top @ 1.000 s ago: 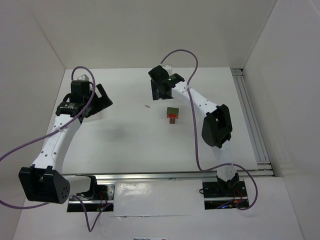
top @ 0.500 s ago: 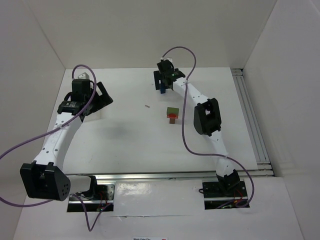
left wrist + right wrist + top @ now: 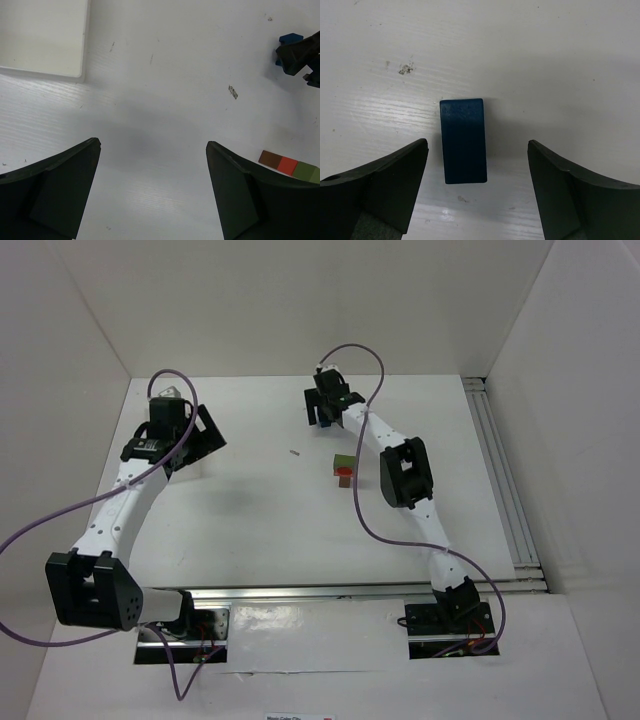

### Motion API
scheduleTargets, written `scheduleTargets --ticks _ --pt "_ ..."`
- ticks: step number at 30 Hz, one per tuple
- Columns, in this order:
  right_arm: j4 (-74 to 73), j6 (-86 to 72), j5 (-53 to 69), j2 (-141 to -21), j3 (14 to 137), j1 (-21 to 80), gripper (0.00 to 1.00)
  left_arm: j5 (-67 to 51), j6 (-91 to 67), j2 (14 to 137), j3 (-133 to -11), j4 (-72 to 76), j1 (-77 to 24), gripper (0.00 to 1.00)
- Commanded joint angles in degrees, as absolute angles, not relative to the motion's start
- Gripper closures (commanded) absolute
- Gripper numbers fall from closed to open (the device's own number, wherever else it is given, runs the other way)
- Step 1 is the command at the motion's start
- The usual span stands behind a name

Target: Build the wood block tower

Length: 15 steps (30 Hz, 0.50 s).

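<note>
We see the blue block [image 3: 463, 140], long axis top-to-bottom in frame, untouched within the released right pincer [image 3: 477, 145]. The view from the released left pincer [image 3: 152, 145] adds a brown-red-green row [image 3: 289, 166], lower right.

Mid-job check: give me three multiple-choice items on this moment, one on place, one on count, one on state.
1. Where is the blue block? A. on the table between the right gripper's fingers B. in a bowl C. held in mid-air
2. How many colours does the block stack show in the left wrist view? A. one B. three C. five
3. The left gripper is: A. shut on a block B. open and empty C. shut and empty
Answers: 1 A, it lies untouched between open jaws. 2 B, brown, red, green. 3 B, fingers wide, nothing between them.
</note>
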<state>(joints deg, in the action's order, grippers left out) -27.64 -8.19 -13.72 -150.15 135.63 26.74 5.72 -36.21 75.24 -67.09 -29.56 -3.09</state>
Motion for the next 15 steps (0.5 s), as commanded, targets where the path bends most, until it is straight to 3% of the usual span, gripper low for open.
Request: scheduleTargets --ticks 1,3,7,9,15 --pt "-24.17 -7.38 -14.32 -151.44 139.92 27.07 0.14 6.42 -35.77 75.23 -68.12 -28.04 -3.25 0.0" --pt "-23.64 -7.38 -14.33 -151.44 139.92 27.07 0.22 6.42 -35.77 75.23 -68.12 -28.04 -3.25 0.0" --pt "-21.8 -7.38 -14.33 -150.83 139.92 27.07 0.54 6.42 -35.77 75.76 -68.12 -28.04 -3.25 0.0" --pt "-21.18 -7.91 -13.63 -149.77 139.4 27.07 0.65 5.89 -35.77 75.76 -68.12 -28.04 -3.25 0.0" --pt "-18.55 -8.44 -9.5 -141.96 139.39 27.07 0.72 1.77 -35.25 75.76 -68.12 -26.73 -3.25 0.0"
